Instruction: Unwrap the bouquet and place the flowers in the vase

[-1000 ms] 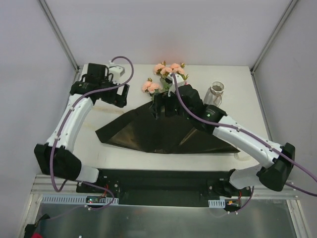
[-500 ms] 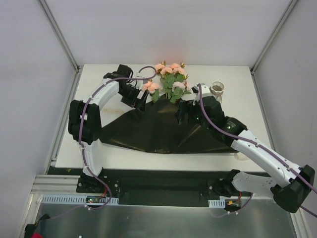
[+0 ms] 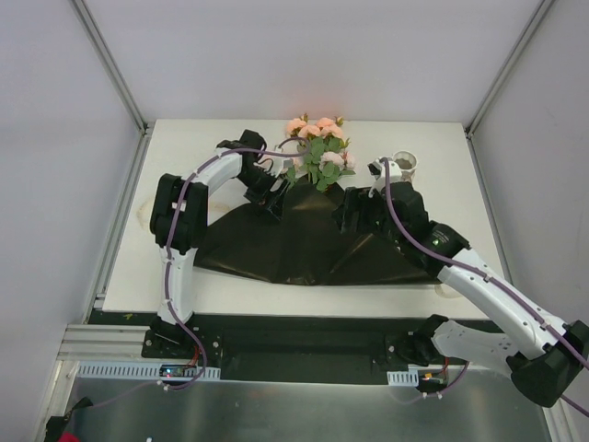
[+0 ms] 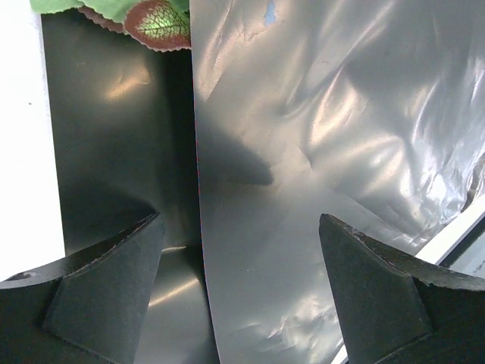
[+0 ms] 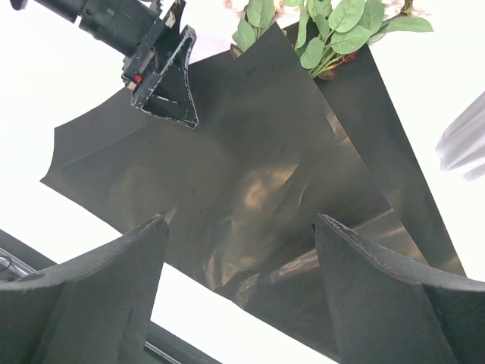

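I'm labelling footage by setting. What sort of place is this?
Probably a robot lab test cell, not a home: a white table boxed in by blank walls and metal posts, with a left arm and right arm bolted at its near edge.

Seen from above, the left arm (image 3: 177,219) rises from the lower left, folds at its elbow and reaches toward upper centre. Its left claw (image 3: 273,204) angles downward, jaws spread wide. The right arm (image 3: 488,290) sweeps from the lower right corner up to centre. Its right claw (image 3: 346,217) tilts down-left, jaws likewise wide apart.
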